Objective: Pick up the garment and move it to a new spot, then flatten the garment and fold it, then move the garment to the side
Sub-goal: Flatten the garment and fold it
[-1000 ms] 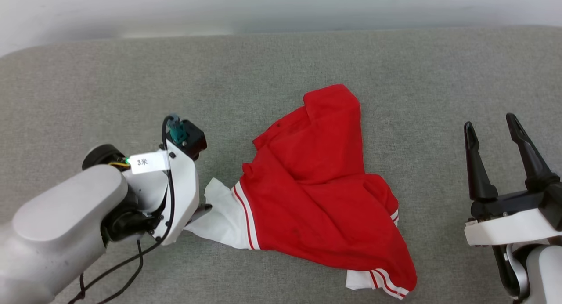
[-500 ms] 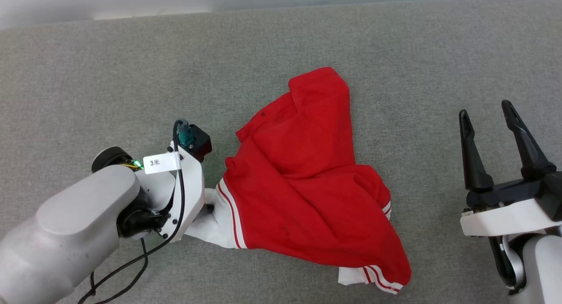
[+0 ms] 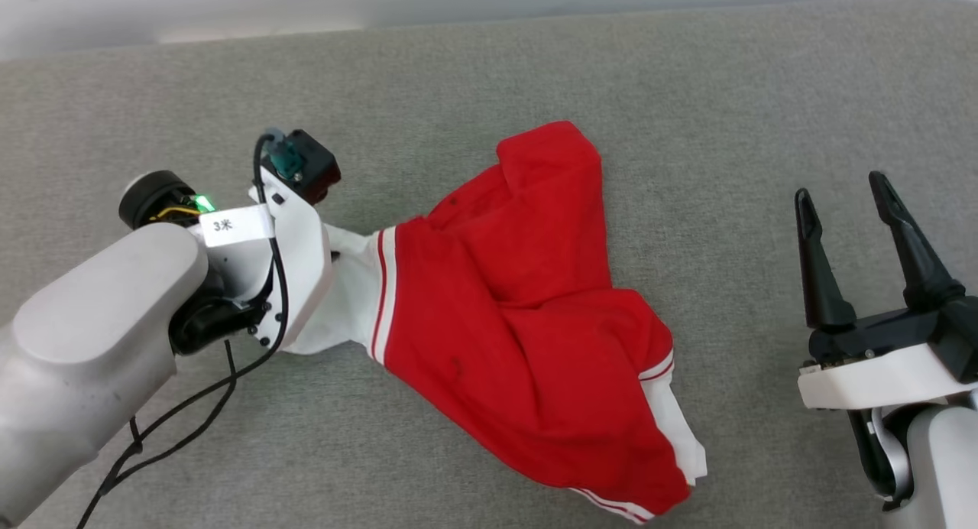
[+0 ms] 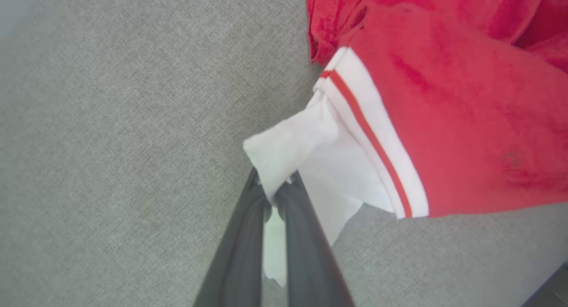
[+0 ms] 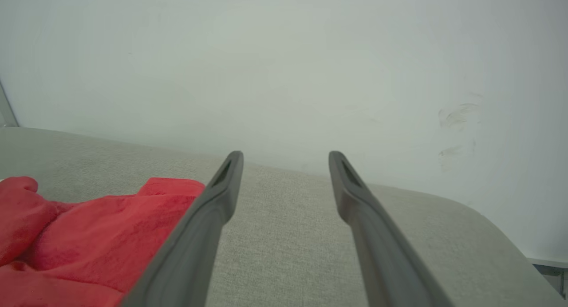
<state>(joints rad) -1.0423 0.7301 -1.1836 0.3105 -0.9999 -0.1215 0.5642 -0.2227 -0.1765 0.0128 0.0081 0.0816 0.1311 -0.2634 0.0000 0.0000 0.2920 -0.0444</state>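
On the grey cushion (image 3: 688,93), mid-surface: shirt (image 3: 519,300), crumpled. Your left gripper (image 4: 275,196) clamped on its white sleeve (image 4: 301,156); right gripper (image 3: 844,208) apart, empty. Step, likely: spreading the shirt flat. Next calls for keeping the sleeve low and dragging it across the cushion.

There's a white tag (image 3: 233,225) wrapped at the wrist of the left arm (image 3: 92,322), reading "3米" in dark print
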